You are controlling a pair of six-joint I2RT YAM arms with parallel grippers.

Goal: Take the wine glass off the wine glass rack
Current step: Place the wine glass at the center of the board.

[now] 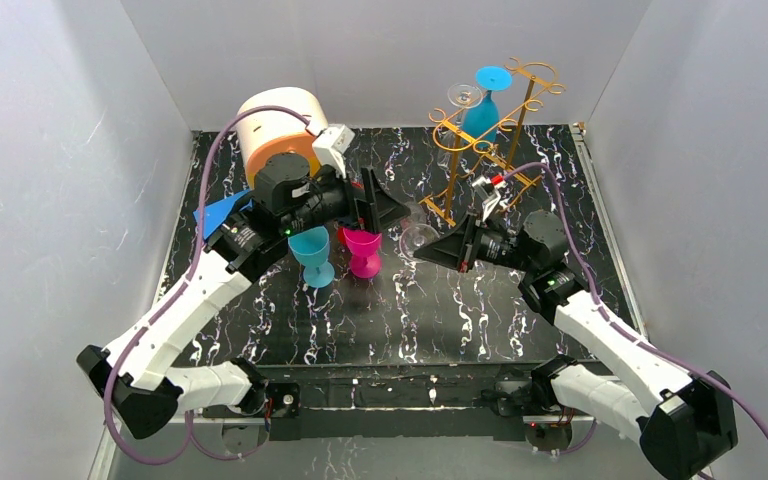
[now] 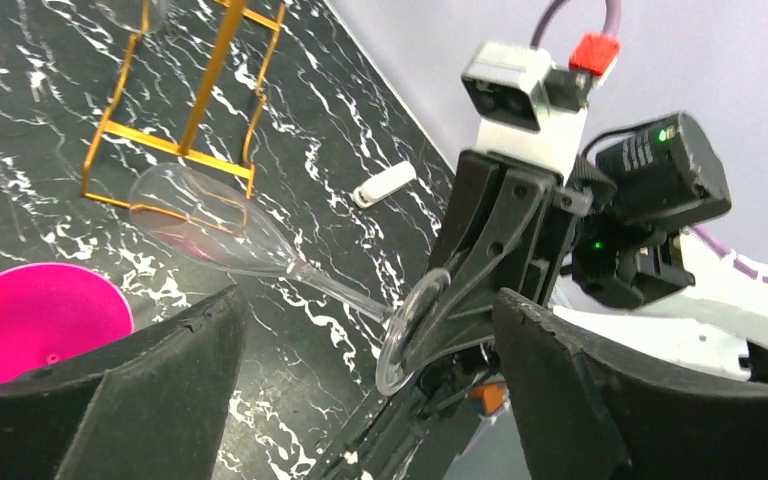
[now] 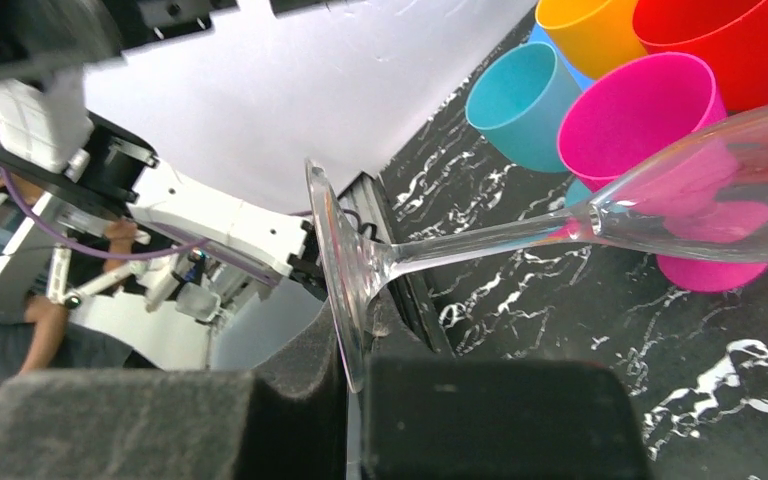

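Now, wine glass [image 1: 418,238]: clear, lying level, off the rack [image 1: 480,140], just in front of its base.
Right gripper [image 3: 353,395]: clamped on the glass's foot.
Left gripper [image 1: 388,208]: jaws spread wide, holding nothing, left of the rack.
Rack: upright, a blue glass [image 1: 482,110] hanging on it.

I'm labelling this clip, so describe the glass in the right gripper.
Find the golden wire rack at back right. Just before it, the right gripper pinches a wine glass by its foot, lying sideways. Unlike the pink cup and teal cup, it is clear and long-stemmed.
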